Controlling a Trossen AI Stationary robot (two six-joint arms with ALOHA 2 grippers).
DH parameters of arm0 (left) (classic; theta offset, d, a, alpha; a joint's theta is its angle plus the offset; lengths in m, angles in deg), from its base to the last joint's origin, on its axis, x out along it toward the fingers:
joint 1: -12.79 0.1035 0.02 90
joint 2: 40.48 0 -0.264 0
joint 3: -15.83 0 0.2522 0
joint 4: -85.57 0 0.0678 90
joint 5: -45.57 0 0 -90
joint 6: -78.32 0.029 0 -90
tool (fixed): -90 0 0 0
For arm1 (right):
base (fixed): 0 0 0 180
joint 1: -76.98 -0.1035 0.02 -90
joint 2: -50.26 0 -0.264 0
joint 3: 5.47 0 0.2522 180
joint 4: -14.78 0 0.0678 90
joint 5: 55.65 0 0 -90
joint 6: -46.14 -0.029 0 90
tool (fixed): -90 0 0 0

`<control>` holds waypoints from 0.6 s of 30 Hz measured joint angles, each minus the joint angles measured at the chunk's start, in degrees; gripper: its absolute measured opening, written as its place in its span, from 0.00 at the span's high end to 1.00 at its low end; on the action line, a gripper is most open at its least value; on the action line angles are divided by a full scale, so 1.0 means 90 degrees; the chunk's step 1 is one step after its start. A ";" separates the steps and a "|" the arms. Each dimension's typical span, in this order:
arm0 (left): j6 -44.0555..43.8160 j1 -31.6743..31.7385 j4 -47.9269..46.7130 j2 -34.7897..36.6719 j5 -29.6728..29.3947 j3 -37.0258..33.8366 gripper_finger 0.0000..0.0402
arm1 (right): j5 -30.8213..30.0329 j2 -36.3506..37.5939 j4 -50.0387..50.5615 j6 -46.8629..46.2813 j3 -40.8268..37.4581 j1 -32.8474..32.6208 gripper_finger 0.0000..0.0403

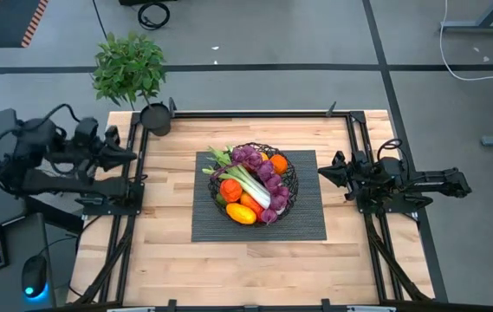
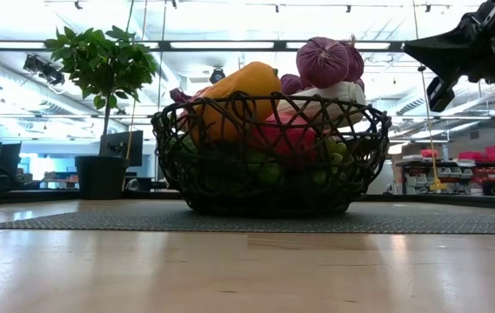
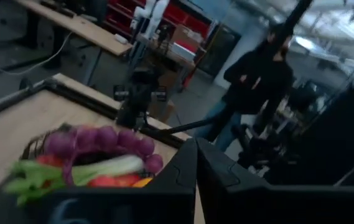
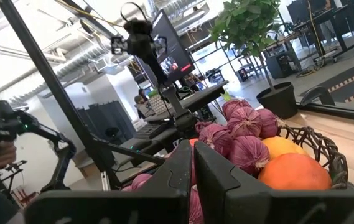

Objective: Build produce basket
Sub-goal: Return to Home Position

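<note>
A grey floor [image 1: 255,35] is stretching around the light wooden table [image 1: 168,251]; a leafy potted plant [image 1: 129,69] is standing at its corner. Strip lights [image 2: 230,44] are glowing overhead, a person [image 3: 257,81] is standing near red shelving [image 3: 183,15].

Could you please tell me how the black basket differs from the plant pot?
The basket is open wire mesh; the plant pot has solid walls. The basket sits on the grey mat and holds produce; the pot stands at a corner of the table, holding a leafy plant. Both are black.
</note>
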 joint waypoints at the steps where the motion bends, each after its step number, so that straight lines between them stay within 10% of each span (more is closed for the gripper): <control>1: -0.0135 0.0000 -0.0002 0.0195 -0.0012 -0.0190 0.98 | 0.0000 0.0000 0.0000 -0.0001 0.0000 0.0000 0.94; 18: -0.0481 0.0000 -0.0270 0.2341 -0.0101 -0.2220 0.96 | 0.0002 0.0000 0.0000 -0.0001 0.0000 0.0000 0.94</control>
